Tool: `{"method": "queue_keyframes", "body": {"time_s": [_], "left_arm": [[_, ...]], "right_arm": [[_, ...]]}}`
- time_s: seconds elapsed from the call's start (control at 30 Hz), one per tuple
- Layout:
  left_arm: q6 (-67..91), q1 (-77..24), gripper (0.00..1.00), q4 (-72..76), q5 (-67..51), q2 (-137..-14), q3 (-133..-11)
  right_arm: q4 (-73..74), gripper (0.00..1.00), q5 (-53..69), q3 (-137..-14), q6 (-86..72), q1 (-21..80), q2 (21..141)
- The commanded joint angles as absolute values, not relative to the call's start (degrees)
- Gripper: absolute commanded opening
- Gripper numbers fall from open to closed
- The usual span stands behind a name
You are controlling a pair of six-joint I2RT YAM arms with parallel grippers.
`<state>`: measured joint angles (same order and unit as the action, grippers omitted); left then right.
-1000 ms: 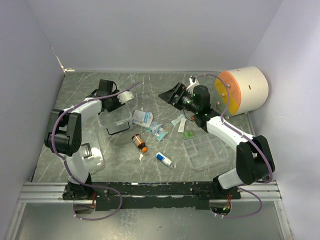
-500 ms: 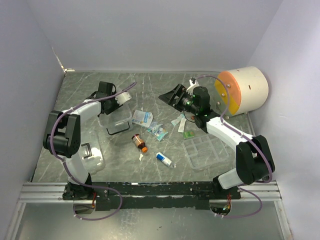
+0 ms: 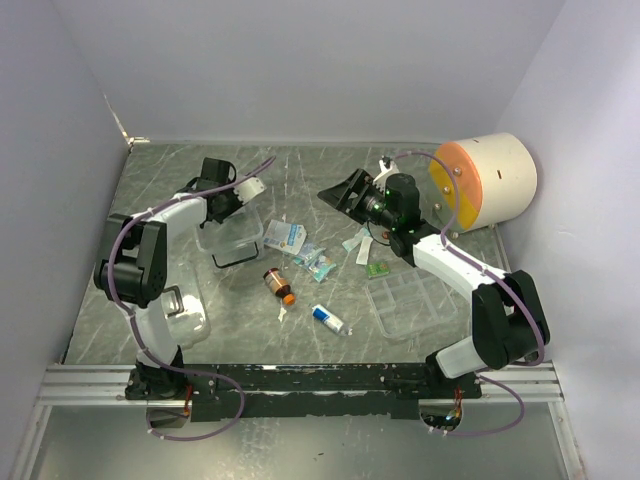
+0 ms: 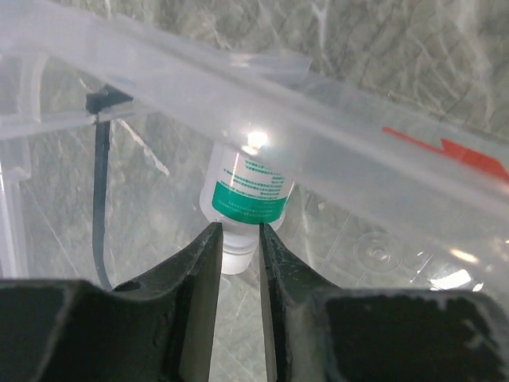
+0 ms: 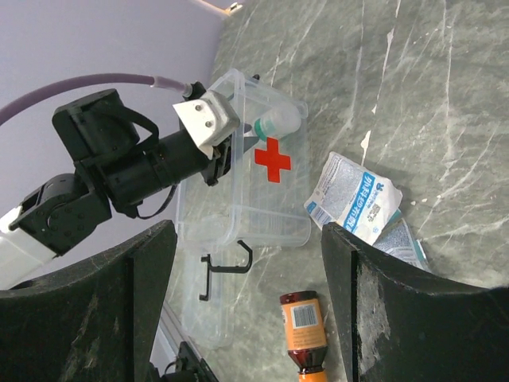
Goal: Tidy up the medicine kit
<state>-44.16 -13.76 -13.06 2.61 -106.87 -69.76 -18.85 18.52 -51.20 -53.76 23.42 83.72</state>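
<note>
Clear divided tray insert (image 3: 408, 300) lying at the near right of the worktop (image 3: 300, 170); farther back on the left, the open medicine kit box (image 3: 232, 238), the left gripper (image 4: 238, 231) closed on a green-labelled white bottle (image 4: 246, 199) inside its far end; right gripper (image 3: 345, 188) raised, spread wide.

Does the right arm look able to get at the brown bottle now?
Probably yes: the right gripper is open and empty, and the brown bottle lies alone on the table, nothing covering it.
</note>
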Motion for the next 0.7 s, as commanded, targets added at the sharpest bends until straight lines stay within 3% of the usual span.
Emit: {"method": "queue_keyframes", "body": {"time_s": [0.0, 0.13, 0.4, 0.57, 0.67], "left_arm": [[-41.7, -14.6, 0.34, -12.5, -1.9, -109.1, -71.8], [-40.3, -14.5, 0.39, -11.5, -3.2, -106.4, -71.1], [-32.7, -14.5, 0.65, -13.3, -5.0, -97.1, -71.3], [-27.0, -14.5, 0.69, -14.1, -5.6, -90.2, -72.1], [-19.5, -14.4, 0.67, -13.7, 0.1, -85.5, -72.9]], "right_arm": [[-19.1, 0.73, 17.6, -51.0, -53.2, 23.0, 82.6], [-18.5, 0.73, 17.5, -51.3, -52.8, 23.1, 82.8], [-15.1, 0.73, 16.5, -51.5, -48.9, 23.1, 82.8], [-13.1, 0.73, 15.7, -51.8, -46.4, 23.5, 82.9], [-12.0, 0.73, 15.3, -51.9, -44.7, 24.4, 83.2]]}}
